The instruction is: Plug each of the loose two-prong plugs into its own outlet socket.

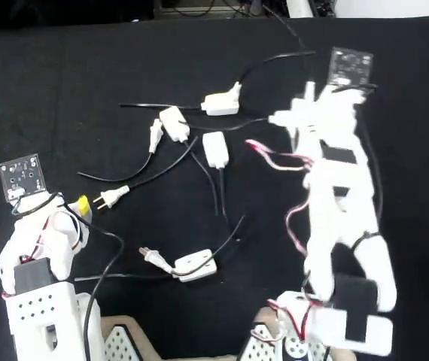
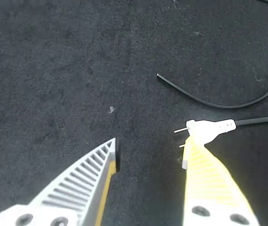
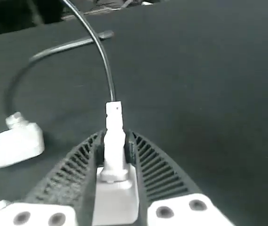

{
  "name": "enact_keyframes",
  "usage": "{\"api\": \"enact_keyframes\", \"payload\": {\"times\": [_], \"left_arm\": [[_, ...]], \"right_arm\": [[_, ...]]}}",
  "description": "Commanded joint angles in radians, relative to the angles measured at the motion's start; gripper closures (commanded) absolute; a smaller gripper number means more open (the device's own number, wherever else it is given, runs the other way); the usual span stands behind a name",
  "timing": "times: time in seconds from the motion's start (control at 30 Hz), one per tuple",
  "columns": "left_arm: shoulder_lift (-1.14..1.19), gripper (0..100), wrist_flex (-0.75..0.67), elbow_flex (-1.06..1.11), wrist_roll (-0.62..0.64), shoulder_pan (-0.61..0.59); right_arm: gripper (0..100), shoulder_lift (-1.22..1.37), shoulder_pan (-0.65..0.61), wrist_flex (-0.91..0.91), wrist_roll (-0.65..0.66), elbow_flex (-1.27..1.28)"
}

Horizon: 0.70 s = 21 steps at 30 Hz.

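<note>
Plug (image 3: 114, 157) sits pinched in the right hand (image 3: 114, 135), while the left hand (image 2: 149, 148) stands spread beside a loose plug (image 2: 209, 128).

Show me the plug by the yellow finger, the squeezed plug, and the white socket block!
Loose plug (image 2: 209, 129), left wrist view, white body behind the prongs.
Held plug (image 3: 114, 141), right wrist view, white body past the cable's end.
Socket block (image 3: 14, 143), right wrist view, middle of its casing.

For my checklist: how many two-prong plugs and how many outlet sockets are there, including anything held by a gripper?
Two-prong plugs: 4 (one held in the right gripper)
Outlet sockets: 4
Total: 8
</note>
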Motion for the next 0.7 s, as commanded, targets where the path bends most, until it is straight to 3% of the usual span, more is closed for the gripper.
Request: {"api": "enact_keyframes", "payload": {"times": [0.0, 0.17, 0.4, 0.67], "left_arm": [[-0.002, 76, -0.023, -0.005, 0.008, -0.001], [-0.002, 76, -0.023, -0.005, 0.008, -0.001], [-0.002, 76, -0.023, -0.005, 0.008, -0.001], [-0.002, 76, -0.023, -0.004, 0.008, -0.001]], "right_arm": [[92.6, 0.027, 0.049, -0.025, -0.035, -0.087], [78.9, -0.050, -0.003, 0.130, -0.035, -0.096], [80.9, -0.255, -0.204, 0.373, -0.031, -0.090], [81.1, -0.108, -0.485, 0.402, 0.011, -0.107]]}}
